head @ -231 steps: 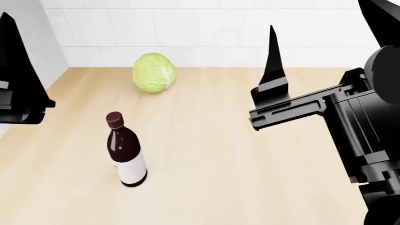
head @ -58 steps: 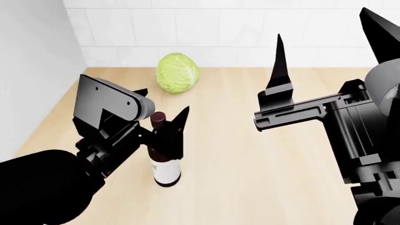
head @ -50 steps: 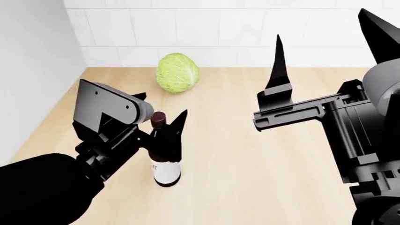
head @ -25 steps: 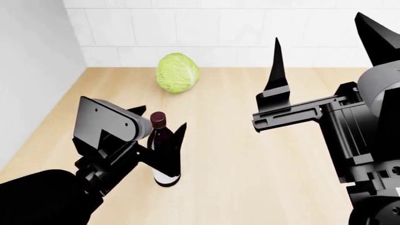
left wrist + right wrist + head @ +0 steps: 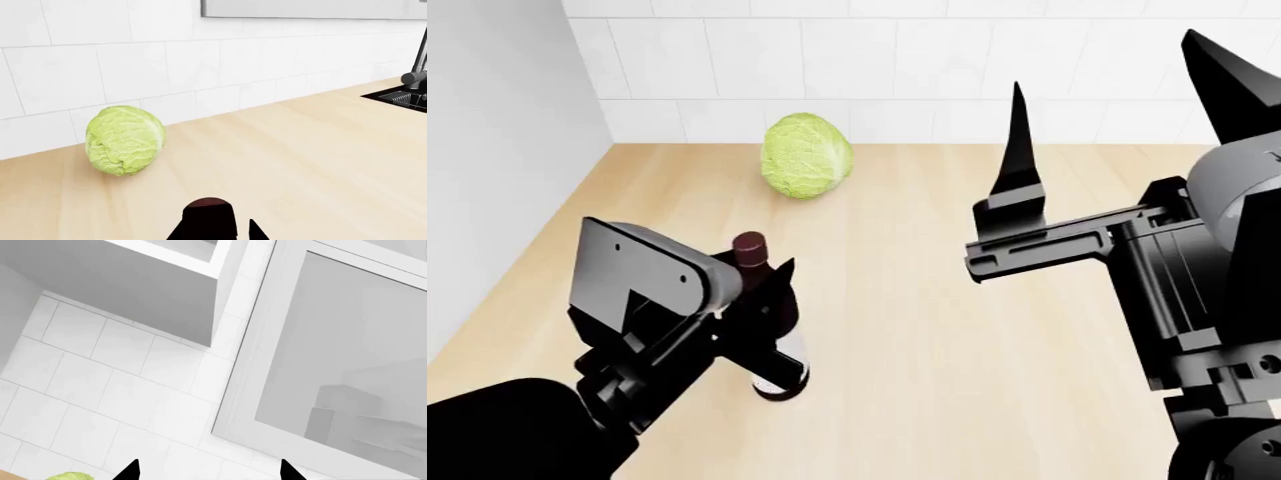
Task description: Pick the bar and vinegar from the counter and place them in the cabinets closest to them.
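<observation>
The vinegar (image 5: 782,372), a dark bottle with a white label and a dark red cap, stands on the beige counter (image 5: 961,330). My left gripper (image 5: 758,278) has its fingers closed in on the bottle's two sides, just below the cap. In the left wrist view the cap (image 5: 208,209) sits between the dark fingers (image 5: 257,232). My right gripper (image 5: 1101,60) is raised high at the right, open and empty, and in the right wrist view (image 5: 209,470) it faces the tiled wall and cabinets. The bar is out of view.
A pale green cabbage (image 5: 807,155) lies near the tiled back wall, also in the left wrist view (image 5: 125,140). A grey side wall (image 5: 494,150) borders the counter on the left. A sink (image 5: 400,97) with a faucet lies farther along the counter. A glass-fronted wall cabinet (image 5: 347,355) hangs above.
My left arm came in from the left, went down around the vinegar bottle, and its fingers drew in against it. The right arm has barely moved.
</observation>
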Tool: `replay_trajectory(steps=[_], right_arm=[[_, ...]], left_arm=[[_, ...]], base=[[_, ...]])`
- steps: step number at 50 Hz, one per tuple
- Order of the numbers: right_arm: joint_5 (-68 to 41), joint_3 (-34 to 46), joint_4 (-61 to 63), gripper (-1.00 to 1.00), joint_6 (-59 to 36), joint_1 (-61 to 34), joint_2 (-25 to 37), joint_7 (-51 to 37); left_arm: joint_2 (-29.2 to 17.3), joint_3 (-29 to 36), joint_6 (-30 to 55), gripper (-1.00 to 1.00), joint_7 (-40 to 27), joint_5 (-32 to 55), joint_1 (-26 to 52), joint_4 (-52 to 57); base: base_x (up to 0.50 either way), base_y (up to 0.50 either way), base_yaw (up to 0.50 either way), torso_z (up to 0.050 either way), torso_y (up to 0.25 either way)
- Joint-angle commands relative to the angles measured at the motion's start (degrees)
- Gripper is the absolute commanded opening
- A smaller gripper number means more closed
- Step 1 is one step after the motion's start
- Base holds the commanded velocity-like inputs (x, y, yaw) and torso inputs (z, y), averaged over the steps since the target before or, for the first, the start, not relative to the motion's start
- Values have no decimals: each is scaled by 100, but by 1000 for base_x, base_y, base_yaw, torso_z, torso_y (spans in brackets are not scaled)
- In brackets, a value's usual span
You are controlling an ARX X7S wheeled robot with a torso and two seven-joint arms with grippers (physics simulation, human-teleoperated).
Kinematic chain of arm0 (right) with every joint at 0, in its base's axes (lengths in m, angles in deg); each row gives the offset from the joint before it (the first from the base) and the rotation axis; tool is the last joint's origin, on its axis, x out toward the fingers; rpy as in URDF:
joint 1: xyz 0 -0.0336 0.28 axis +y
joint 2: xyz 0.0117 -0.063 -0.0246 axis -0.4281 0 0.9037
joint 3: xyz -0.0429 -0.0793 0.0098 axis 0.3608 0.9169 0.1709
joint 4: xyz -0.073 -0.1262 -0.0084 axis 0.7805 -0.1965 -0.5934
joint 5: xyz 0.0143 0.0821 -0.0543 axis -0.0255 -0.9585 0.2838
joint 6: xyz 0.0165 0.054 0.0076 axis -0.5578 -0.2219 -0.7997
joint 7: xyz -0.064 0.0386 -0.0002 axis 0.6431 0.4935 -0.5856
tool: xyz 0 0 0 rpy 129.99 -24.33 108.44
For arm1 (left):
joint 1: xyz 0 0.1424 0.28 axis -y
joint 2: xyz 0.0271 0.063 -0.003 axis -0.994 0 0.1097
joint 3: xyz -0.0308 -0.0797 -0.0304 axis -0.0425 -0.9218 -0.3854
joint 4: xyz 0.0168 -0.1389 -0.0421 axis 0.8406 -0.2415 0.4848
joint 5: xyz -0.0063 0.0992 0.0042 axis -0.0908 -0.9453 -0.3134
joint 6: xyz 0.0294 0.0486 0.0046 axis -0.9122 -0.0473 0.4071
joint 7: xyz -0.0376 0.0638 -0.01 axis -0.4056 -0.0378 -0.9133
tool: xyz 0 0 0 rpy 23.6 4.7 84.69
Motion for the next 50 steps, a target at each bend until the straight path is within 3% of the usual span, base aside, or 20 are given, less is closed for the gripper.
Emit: replay_trajectory(steps=[1,12,21,39,50], right_arm=[[62,28,15,100,55,52,26,6],[252,86,-11,100,123,131,-6,89],[743,151,-20,100,360,486,-82,212],[2156,311,-460,100,1382,1593,-172,876],[2485,360,-602,100,1687,1773,-173,1117]], left_arm=[[-24,-77,-39,-100,-96,104,41,42],[-12,-217,-44,-100,-325,357,304,23],[-94,-363,156,-100,-901,733,1006,36],[-395,-123,1153,-100,-2779,3058,4445,-529],[-568,187,1725,-100,-3152,3845,6257,-1144]], base=[[0,0,0,0,0],[0,0,0,0,0],[0,0,0,0,0],[0,0,0,0,0],[0,0,0,0,0]])
